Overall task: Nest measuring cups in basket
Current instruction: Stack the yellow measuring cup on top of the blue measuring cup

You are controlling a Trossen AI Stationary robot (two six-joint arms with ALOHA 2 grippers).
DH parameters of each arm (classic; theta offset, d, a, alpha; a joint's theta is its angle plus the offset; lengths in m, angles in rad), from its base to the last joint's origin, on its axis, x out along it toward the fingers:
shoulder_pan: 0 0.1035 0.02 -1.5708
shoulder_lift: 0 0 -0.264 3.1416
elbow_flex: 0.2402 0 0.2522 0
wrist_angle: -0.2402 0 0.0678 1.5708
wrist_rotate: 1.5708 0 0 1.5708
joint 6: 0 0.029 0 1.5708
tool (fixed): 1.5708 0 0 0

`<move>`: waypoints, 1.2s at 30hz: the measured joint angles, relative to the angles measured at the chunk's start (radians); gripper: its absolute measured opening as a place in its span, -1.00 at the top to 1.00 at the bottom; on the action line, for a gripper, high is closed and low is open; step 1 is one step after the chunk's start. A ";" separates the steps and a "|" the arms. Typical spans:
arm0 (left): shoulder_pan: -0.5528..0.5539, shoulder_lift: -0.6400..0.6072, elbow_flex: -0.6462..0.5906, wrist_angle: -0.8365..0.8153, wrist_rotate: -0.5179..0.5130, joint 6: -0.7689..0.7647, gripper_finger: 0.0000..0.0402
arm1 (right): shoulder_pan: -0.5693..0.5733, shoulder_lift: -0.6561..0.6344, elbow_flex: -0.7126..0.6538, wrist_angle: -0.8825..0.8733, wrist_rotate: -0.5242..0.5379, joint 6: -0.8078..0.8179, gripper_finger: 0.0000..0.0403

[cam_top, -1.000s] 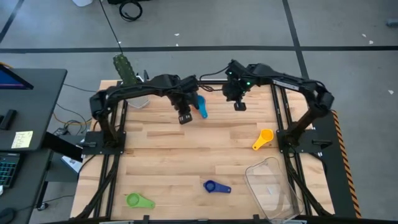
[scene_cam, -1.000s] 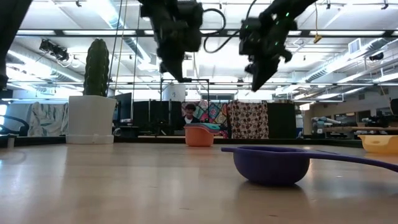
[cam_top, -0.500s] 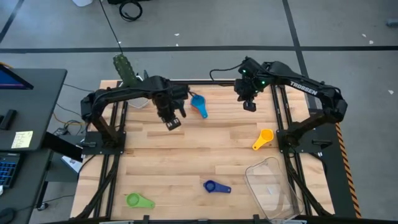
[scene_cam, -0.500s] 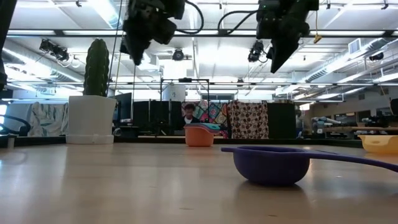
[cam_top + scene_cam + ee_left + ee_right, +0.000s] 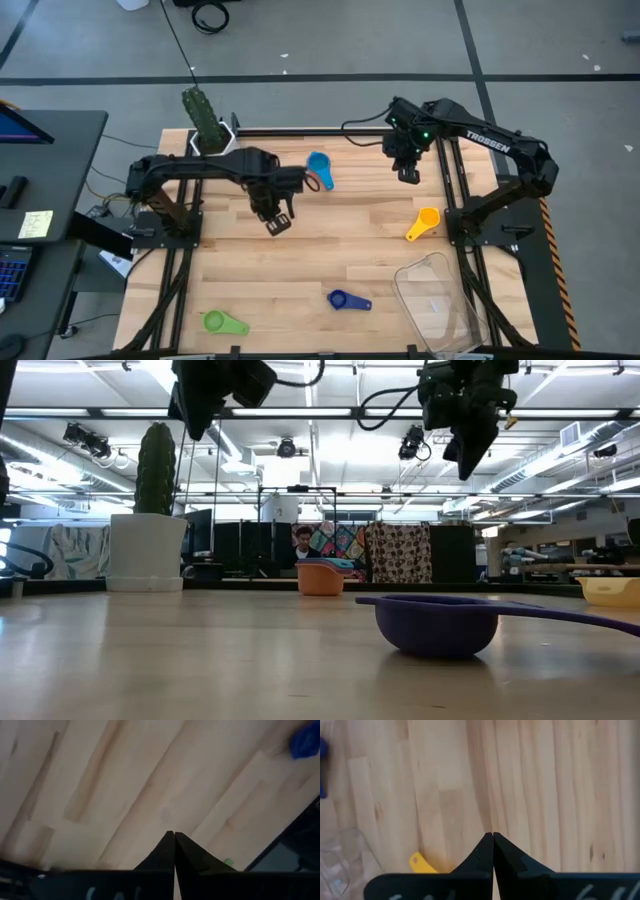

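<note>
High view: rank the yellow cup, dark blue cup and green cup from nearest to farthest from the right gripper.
From the right gripper, shut and empty above the table's far right:
1. Yellow cup, right edge, just nearer the camera's bottom side.
2. Dark blue cup, near edge, beside the basket.
3. Green cup, near-left corner.

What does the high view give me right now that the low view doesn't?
Only the high view shows the clear basket, the green cup and the bare table under both arms. Only the low view shows the room behind, with a person there. Both share the cactus pot, the dark blue cup, the yellow cup, and the left pincer and right pincer, both raised.
</note>
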 joint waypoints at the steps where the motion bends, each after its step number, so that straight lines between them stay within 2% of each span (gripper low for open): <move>1: -0.011 -0.002 0.000 0.009 -0.011 -0.022 0.98 | 0.000 0.000 0.000 -0.005 0.000 0.002 0.96; 8: -0.054 -0.007 0.000 0.033 -0.060 -0.101 0.98 | 0.000 0.000 0.000 -0.005 0.003 0.008 0.88; 19: -0.059 -0.007 0.000 0.034 -0.139 -0.045 0.98 | 0.001 0.000 -0.029 -0.011 0.037 0.004 0.44; 24: -0.059 -0.007 0.000 0.034 -0.151 0.028 0.98 | 0.000 0.000 -0.111 -0.057 0.041 -0.012 0.33; 30: -0.057 -0.007 0.000 0.013 -0.201 0.114 0.98 | 0.006 0.000 -0.261 -0.110 0.041 -0.151 0.34; 36: -0.055 -0.007 0.000 0.009 -0.218 0.125 0.98 | 0.006 0.000 -0.386 -0.064 0.034 -0.176 0.34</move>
